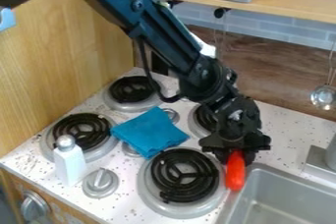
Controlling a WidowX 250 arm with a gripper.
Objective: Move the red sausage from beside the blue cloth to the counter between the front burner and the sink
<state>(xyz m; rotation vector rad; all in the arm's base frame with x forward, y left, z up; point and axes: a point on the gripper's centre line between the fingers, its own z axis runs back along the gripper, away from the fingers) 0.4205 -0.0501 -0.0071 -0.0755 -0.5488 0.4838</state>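
The metal sink (282, 196) lies near right. Left of it, the near right burner (148, 188) is a metal bowl with a black coil (185, 175) in it. The blue cloth (150, 132) lies crumpled among the burners. The white bottle (70, 165), grey-capped, stands upright near left; I cannot tell what is in it. I pinch the smooth orange-red thing (235, 171) in my gripper (235, 152), between that burner and the sink's left rim.
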